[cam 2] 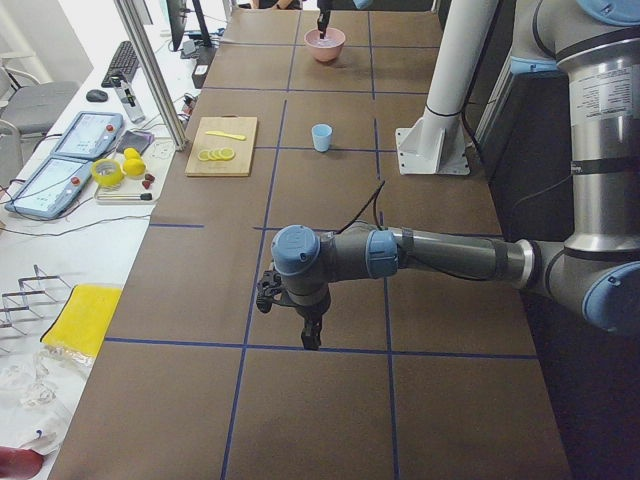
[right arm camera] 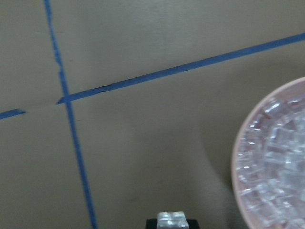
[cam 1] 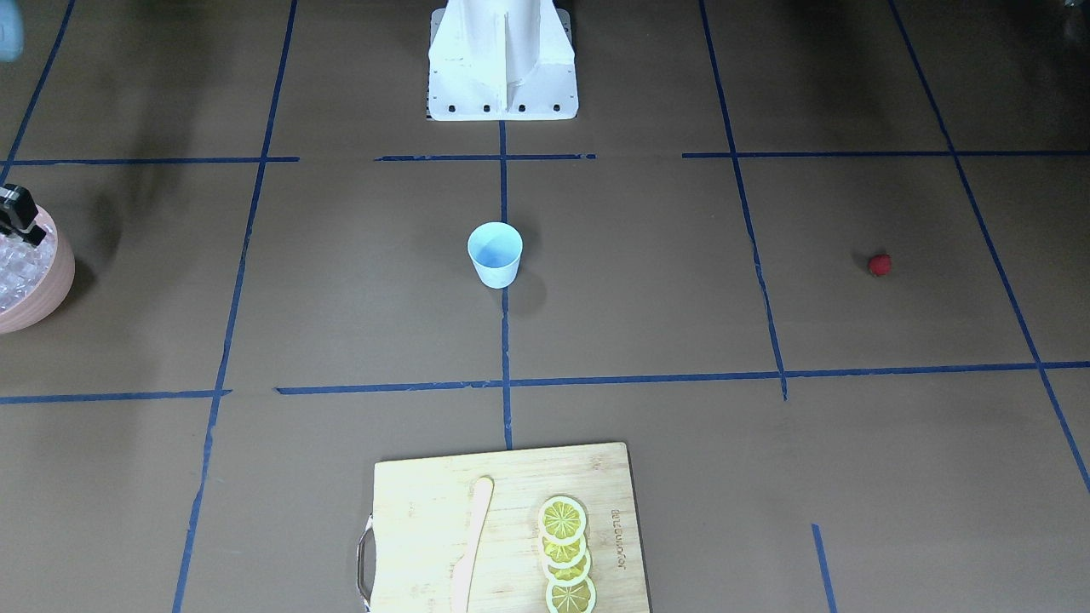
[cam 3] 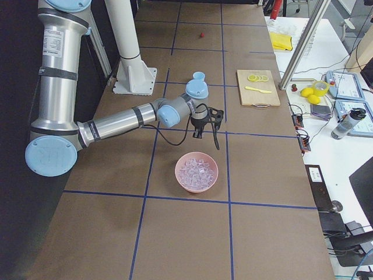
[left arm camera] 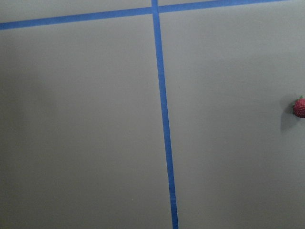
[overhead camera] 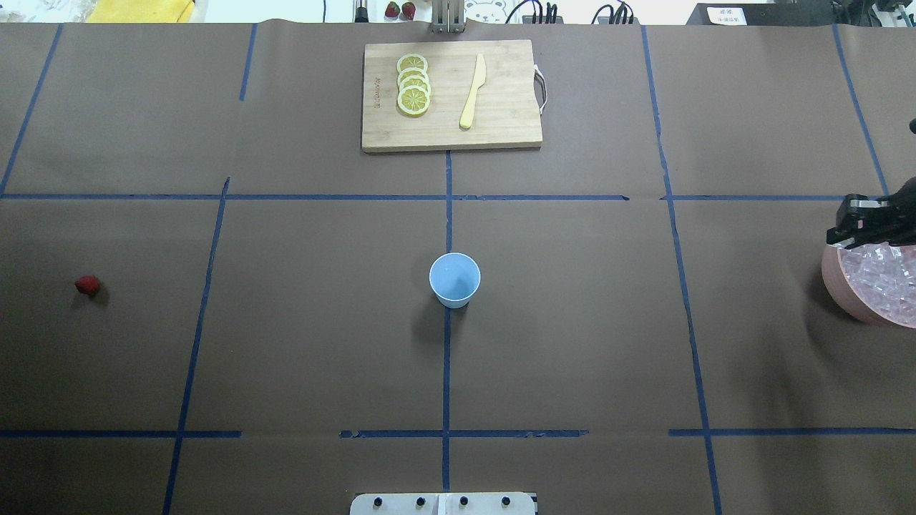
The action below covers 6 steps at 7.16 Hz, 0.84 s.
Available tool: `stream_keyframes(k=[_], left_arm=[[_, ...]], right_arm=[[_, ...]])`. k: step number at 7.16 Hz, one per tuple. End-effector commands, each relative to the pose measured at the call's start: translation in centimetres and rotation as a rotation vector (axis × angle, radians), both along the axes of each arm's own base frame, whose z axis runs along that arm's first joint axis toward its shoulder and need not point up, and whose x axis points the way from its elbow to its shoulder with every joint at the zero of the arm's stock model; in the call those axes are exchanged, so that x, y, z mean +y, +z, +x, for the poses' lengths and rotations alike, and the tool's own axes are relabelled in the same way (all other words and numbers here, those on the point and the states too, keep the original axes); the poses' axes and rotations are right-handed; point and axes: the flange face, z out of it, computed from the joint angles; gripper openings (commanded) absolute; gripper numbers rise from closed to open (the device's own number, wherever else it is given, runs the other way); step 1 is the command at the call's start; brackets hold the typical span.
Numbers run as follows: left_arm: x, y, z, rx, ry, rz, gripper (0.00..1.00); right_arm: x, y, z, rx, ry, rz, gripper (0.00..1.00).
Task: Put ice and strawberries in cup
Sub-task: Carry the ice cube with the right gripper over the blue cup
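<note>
The small light blue tapered cup (overhead camera: 454, 280) stands mid-surface, apparently empty. The small red strawberry (overhead camera: 87, 286) lies far left; I cannot tell how the left gripper (cam 2: 311, 340) holds its jaws. Far right, by the round pink bowl (overhead camera: 830, 279) of clear ice cubes (overhead camera: 884, 286), the right gripper (overhead camera: 848, 232) seems to have its jaws clamped on one cube (right arm camera: 171, 220): next, carry it above the cup's rim.

Pink bowl (overhead camera: 830, 282), ice (overhead camera: 884, 280) half beyond overhead edge.
</note>
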Motion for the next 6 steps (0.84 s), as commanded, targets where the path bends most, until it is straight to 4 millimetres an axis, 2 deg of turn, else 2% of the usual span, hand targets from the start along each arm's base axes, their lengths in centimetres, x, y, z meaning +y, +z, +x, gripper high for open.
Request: stream_keyframes(k=[1, 2, 3, 4, 5, 6], left_arm=[[-0.1, -1.5, 0.0, -0.001, 0.000, 0.031, 1.00], [-0.2, -1.8, 0.0, 0.000, 0.006, 0.044, 1.00], [-0.2, -2.8, 0.0, 0.000, 0.007, 0.066, 1.00], [-0.1, -3.3, 0.0, 0.000, 0.007, 0.074, 1.00], [-0.1, -3.3, 0.0, -0.001, 0.007, 0.076, 1.00], [0.0, -3.4, 0.0, 0.000, 0.006, 0.077, 1.00]], right_arm=[[-0.3, -8.8, -8.5, -0.109, -0.012, -0.014, 0.01], [0.9, -12.5, -14.7, -0.114, -0.004, -0.087, 0.00], [1.4, -17.2, -19.6, -0.089, 0.048, -0.123, 0.00], [2.8, -22.2, -25.7, -0.048, 0.075, -0.168, 0.00], [3.2, -24.9, -29.2, -0.058, 0.120, -0.198, 0.00], [3.9, -26.4, -31.5, -0.068, 0.135, -0.231, 0.01]])
